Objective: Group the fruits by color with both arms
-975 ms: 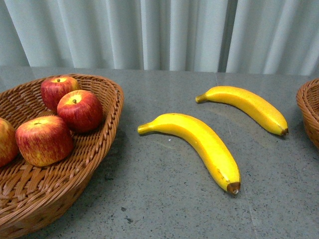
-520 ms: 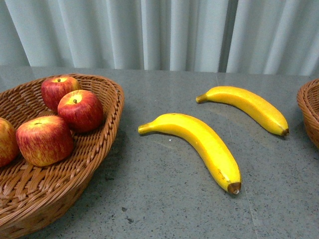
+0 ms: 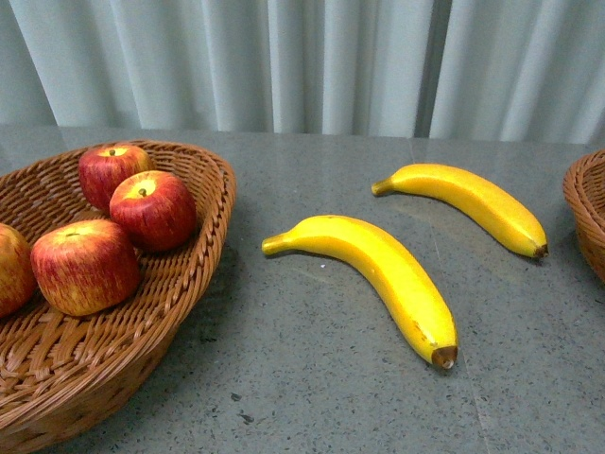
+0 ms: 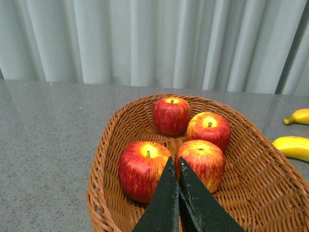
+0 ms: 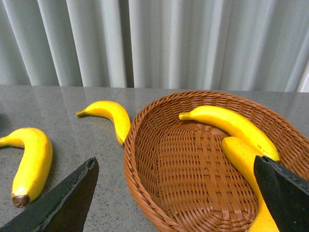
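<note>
Banana (image 5: 110,116) sits on the counter (image 5: 63,96) just beside the right basket (image 5: 129,166) rim; right fingers (image 5: 63,203) spread wide toward that basket, left fingers (image 4: 166,198) pressed together, so straddle its middle across the curve.

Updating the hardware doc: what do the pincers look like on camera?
Both the left pincer and the right pincer show matte black, flat, wedge-shaped fingers tapering to the tips. No cables or markings visible; the front view shows neither arm.
</note>
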Controlling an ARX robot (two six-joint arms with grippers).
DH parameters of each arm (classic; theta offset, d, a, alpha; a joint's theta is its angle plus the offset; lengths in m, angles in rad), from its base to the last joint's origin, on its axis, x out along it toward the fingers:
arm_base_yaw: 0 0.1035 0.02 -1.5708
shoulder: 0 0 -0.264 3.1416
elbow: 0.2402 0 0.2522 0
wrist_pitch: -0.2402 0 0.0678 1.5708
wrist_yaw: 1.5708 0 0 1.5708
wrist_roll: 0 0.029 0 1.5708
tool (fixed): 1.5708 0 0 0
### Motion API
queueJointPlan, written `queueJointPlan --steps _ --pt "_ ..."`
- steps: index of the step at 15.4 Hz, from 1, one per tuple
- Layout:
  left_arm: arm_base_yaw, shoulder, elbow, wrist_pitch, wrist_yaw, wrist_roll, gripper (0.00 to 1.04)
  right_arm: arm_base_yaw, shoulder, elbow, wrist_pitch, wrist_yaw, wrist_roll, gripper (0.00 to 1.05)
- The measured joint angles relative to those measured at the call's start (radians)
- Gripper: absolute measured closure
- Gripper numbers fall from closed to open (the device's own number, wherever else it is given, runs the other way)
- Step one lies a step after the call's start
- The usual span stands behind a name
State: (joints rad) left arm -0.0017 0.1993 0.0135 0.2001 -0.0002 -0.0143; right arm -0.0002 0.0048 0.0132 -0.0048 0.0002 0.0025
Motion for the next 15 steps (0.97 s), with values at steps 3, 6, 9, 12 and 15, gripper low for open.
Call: queueJointPlan --steps 3,6,9,12,15 --pt "0.0 -0.095 0.002 -0.127 0.0 0.0 1.03 0.0 0.0 0.0 0.0 0.0 0.0 0.07" --pt "0.0 -0.189 0.0 -0.208 0.0 0.0 1.03 0.0 0.0 0.0 0.001 0.0 0.0 0.07" --pt "0.002 -0.189 0.001 -0.204 0.0 0.0 1.03 0.0 0.0 0.0 0.0 0.0 0.0 0.07" --pt "0.002 -0.189 0.001 -0.204 0.0 0.0 0.87 0.0 0.0 0.0 0.0 0.0 0.0 0.07" --pt "0.002 -0.189 0.001 -0.204 0.0 0.0 0.49 0.0 0.0 0.0 0.0 0.0 0.0 0.07"
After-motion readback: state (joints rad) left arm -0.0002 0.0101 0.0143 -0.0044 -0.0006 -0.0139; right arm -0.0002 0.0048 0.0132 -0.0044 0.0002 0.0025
